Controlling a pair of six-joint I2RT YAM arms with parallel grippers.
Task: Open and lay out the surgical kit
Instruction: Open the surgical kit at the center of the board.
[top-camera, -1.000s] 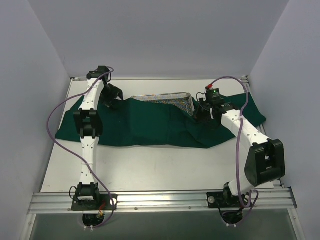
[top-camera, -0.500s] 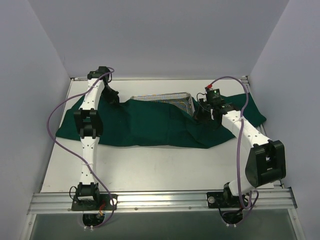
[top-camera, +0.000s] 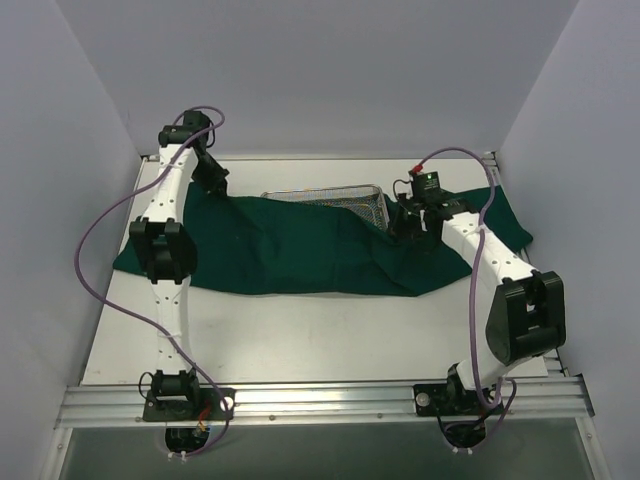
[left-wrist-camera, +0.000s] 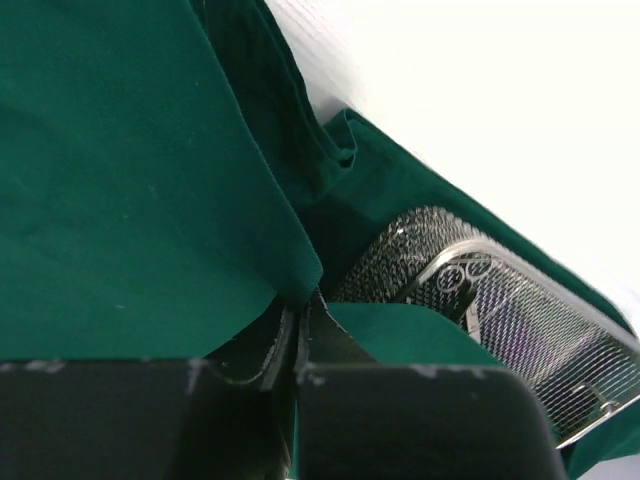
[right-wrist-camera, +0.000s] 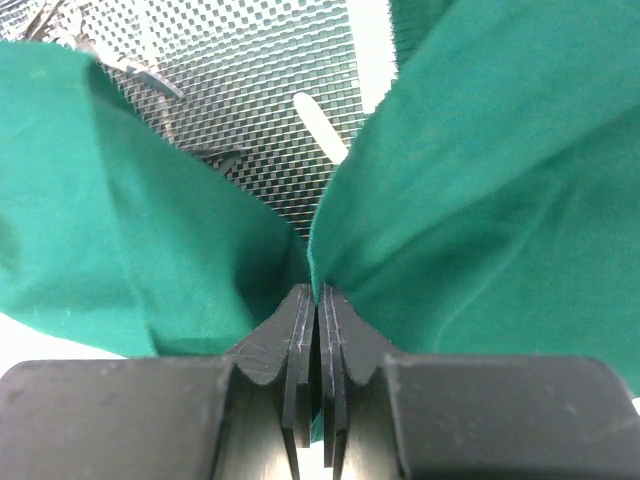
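The surgical kit lies across the table: a dark green cloth wrap (top-camera: 300, 245) draped over most of a silver wire-mesh tray (top-camera: 340, 198), whose far rim shows. My left gripper (top-camera: 215, 185) is shut on the cloth wrap (left-wrist-camera: 150, 180) at its far left edge, the fabric pinched between the jaws. The mesh tray (left-wrist-camera: 520, 320) shows beyond, with scissor rings (left-wrist-camera: 462, 272) inside. My right gripper (top-camera: 410, 225) is shut on a fold of cloth (right-wrist-camera: 480, 180) by the tray's right end. Slim steel instruments (right-wrist-camera: 320, 125) lie on the mesh (right-wrist-camera: 240, 90).
White walls close in the table on the left, back and right. A purple cable (top-camera: 100, 235) loops off the left arm and another (top-camera: 470, 165) off the right arm. Bare white tabletop (top-camera: 320, 330) lies in front of the cloth.
My left gripper has closed on the cloth's far left edge and drawn it back and to the left. The right gripper stays shut on its fold, shifted slightly toward the back.
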